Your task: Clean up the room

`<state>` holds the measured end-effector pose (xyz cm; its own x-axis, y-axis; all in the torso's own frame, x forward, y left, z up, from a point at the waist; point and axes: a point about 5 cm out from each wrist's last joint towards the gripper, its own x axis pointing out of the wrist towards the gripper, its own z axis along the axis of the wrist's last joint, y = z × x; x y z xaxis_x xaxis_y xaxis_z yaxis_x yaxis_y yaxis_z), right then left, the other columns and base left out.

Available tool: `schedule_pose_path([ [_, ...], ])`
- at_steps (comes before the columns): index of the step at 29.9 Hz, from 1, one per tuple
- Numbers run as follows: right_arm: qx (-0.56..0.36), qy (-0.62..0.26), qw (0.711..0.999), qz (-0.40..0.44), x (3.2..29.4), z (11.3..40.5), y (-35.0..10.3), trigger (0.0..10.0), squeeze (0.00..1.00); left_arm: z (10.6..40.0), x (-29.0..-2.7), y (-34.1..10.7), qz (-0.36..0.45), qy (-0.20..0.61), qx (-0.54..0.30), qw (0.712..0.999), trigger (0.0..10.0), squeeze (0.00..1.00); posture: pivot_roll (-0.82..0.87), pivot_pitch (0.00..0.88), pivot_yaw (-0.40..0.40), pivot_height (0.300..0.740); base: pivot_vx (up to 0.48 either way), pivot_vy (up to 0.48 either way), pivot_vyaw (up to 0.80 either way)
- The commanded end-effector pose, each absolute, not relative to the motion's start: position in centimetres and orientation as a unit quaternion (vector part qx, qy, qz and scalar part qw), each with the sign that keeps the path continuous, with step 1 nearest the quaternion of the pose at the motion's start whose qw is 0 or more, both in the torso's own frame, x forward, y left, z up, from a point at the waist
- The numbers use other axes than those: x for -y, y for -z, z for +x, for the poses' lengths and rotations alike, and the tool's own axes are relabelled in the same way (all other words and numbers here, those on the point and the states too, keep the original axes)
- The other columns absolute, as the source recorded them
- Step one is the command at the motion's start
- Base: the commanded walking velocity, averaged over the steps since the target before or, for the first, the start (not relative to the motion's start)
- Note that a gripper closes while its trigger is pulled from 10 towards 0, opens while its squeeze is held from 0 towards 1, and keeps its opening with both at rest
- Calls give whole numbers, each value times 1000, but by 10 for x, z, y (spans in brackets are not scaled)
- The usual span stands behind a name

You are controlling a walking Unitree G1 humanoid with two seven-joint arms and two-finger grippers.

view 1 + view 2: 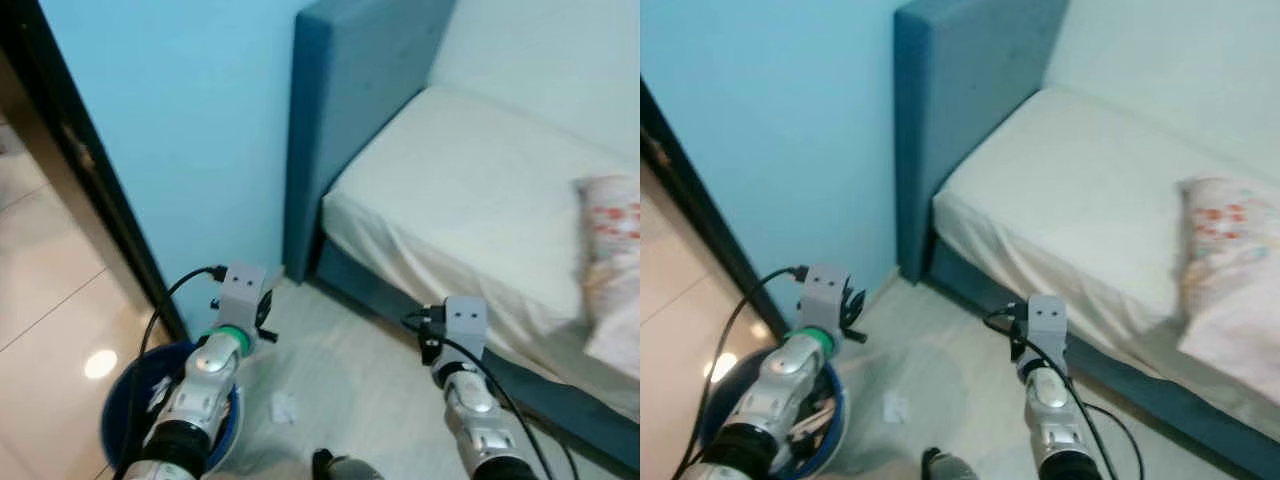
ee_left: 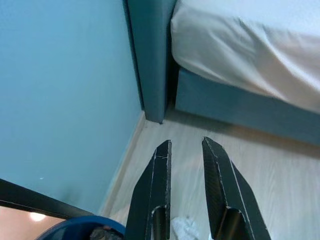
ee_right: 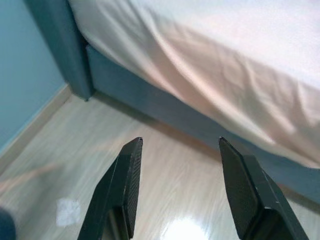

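Note:
A small crumpled white paper lies on the pale wood floor between my two arms, and the right wrist view catches it too. A round blue bin stands on the floor under my left forearm, with some rubbish inside it. My left gripper hangs above the floor just past the paper; its fingers are a narrow gap apart and hold nothing. My right gripper is open wide and empty, pointing at the floor beside the bed base.
A bed with a white sheet and blue frame takes up the right side, with a patterned pillow on it. Its blue end board meets the light blue wall. A dark door frame runs down the left. A dark object lies at the bottom edge.

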<state>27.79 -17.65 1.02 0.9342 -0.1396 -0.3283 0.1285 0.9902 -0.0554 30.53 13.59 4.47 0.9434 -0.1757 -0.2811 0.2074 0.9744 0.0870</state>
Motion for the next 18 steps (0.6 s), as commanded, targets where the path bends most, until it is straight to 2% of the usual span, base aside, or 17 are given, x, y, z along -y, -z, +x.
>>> schedule_pose_path([
  [1,-182,76,980,-17,181,274,-4,10000,0,303,-135,-38,60,95,-149,982,10000,0,39,15,1,740,0,0,-800],
  [12,-169,68,983,-20,180,286,-16,10000,0,311,-142,-47,75,79,-143,984,10000,0,74,46,-16,740,0,0,-800],
  [16,-172,67,983,9,176,290,-16,10000,0,312,-145,-56,69,70,-121,988,10000,0,99,76,-26,740,0,0,-800],
  [18,-183,60,981,7,171,292,-12,10000,0,313,-151,-60,71,49,-112,990,10000,0,131,159,-46,740,0,0,-800],
])
